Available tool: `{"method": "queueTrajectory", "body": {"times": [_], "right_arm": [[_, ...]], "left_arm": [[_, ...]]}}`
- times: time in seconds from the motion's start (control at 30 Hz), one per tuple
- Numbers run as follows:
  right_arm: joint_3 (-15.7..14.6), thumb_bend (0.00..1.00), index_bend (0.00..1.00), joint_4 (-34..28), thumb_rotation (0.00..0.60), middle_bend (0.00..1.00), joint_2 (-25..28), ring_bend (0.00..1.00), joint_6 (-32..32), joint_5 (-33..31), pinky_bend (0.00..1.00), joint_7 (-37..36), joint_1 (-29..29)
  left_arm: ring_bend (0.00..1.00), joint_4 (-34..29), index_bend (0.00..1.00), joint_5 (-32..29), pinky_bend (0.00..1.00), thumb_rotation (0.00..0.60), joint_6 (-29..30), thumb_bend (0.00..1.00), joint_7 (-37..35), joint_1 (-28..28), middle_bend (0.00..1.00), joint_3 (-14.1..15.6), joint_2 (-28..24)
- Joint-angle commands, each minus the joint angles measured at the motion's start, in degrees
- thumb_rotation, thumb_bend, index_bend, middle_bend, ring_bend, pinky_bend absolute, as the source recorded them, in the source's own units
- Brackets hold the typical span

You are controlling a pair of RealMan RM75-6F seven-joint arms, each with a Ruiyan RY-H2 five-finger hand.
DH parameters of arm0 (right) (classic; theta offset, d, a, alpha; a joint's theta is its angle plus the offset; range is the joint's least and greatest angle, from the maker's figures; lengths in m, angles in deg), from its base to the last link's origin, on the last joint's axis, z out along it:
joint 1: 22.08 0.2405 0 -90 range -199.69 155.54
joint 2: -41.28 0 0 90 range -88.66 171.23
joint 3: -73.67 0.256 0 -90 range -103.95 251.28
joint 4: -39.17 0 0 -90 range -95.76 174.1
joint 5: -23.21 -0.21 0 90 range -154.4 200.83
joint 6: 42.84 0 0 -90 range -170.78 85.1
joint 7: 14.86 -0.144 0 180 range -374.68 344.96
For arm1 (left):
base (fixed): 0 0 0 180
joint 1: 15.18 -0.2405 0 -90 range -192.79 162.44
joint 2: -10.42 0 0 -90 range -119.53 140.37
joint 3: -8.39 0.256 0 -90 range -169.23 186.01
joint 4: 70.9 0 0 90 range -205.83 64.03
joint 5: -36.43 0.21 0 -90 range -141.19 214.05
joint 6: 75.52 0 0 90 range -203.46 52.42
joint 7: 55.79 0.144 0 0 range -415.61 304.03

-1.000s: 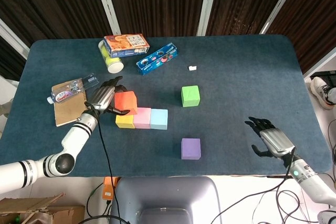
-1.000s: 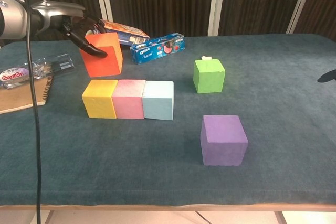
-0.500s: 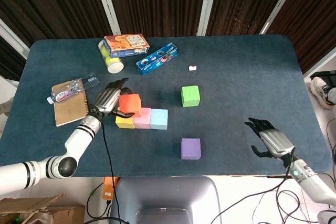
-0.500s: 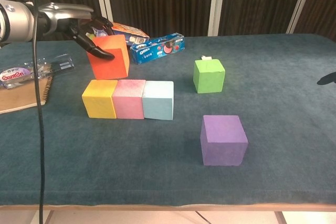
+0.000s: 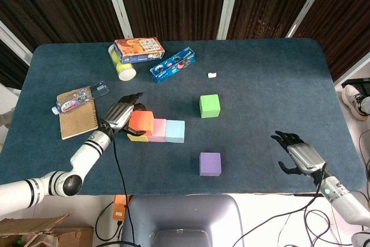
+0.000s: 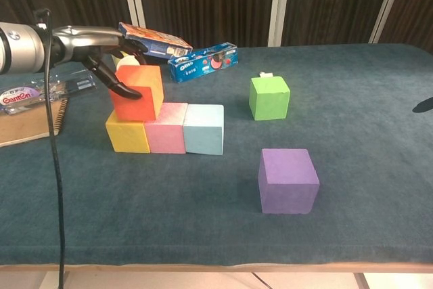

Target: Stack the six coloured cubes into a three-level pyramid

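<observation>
A row of three cubes sits left of the table's middle: yellow (image 6: pixel 127 136), pink (image 6: pixel 167 128) and light blue (image 6: pixel 203 129). My left hand (image 5: pixel 120 114) grips an orange cube (image 6: pixel 138 93) that sits over the yellow cube and the pink one's edge. The green cube (image 5: pixel 210 106) stands alone behind and to the right of the row. The purple cube (image 5: pixel 210 164) stands near the front edge. Fingers spread, my right hand (image 5: pixel 298 153) hovers at the front right and holds nothing.
At the back left lie a snack box (image 5: pixel 139 50), a blue biscuit pack (image 5: pixel 172 65) and a yellow-green cup (image 5: pixel 122 67). A notebook (image 5: pixel 76 117) with a water bottle (image 5: pixel 79 98) on it lies at the left edge. A small white scrap (image 5: pixel 212 75) lies mid-table.
My left hand has carried the orange cube forward and down, from just above the row to on top of the yellow and pink cubes. The right hand has barely moved.
</observation>
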Motion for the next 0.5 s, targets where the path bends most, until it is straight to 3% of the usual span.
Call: {"method": "queueTrajectory", "body": {"times": [0.03,0.5], "right_arm": [[0.0,0.42,0.0,0.1,0.559,0.0,0.0,0.0,0.0,0.0,0.0,0.0,0.0],[0.2,0.42,0.0,0.2,0.559,0.0,-0.3,0.0,-1.0,-0.6,0.0,0.4,0.2]], "left_arm": [[0.0,0.2,0.47,0.0,0.08,0.493,-0.1,0.39,-0.2,0.0,0.01,-0.1,0.1],[0.0,1.7,0.47,-1.1,0.08,0.506,-1.8,0.41,-1.3,1.0,0.01,-0.5,0.9]]}}
